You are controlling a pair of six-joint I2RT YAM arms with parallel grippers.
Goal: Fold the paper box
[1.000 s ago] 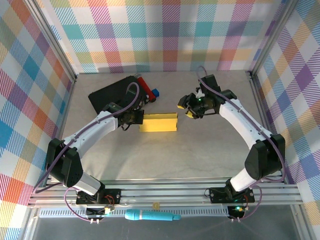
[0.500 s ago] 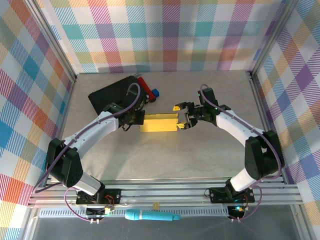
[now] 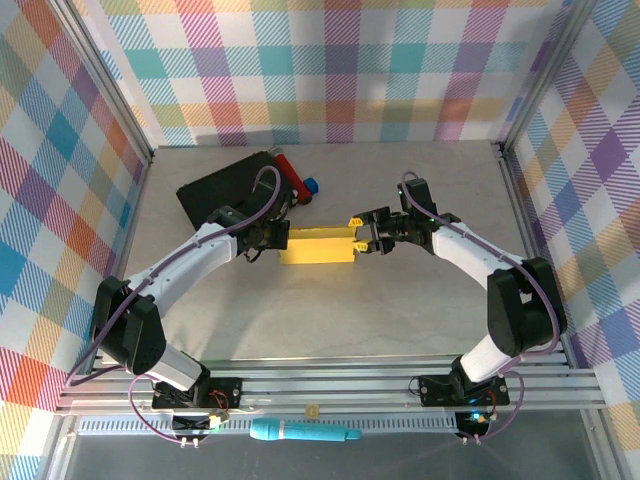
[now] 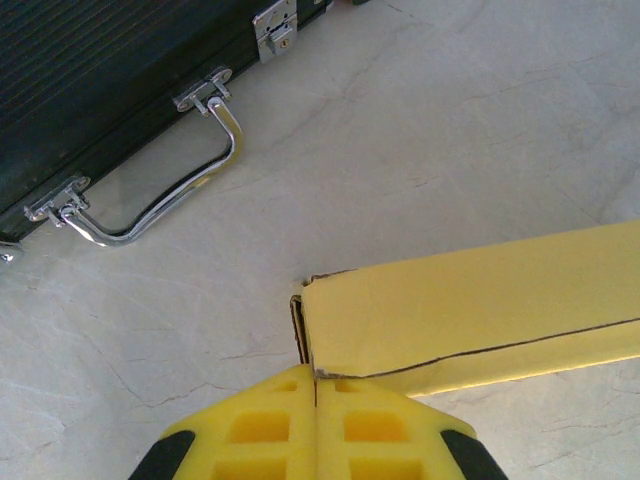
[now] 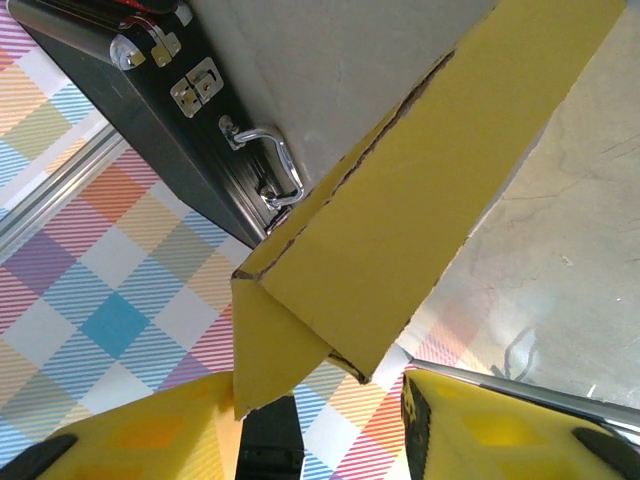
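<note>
**At mid-counter, two pincers at a yellow box**

On the grey counter, roughly at its centre, the paper box lies flat, a long yellow piece with a dark crease running along it. The left pincer is clenched tight, its yellow fingertips pressed together right at the box's left corner; whether a thin flap is pinched in the seam cannot be told. The right pincer is at the opposite end with its jaws apart, released, the box's folded corner flap between them and touching one finger. Just beyond the left pincer sits a black case with a curved metal handle and a small silver latch. A red object and a small blue one lie beside the case's far end.
</note>
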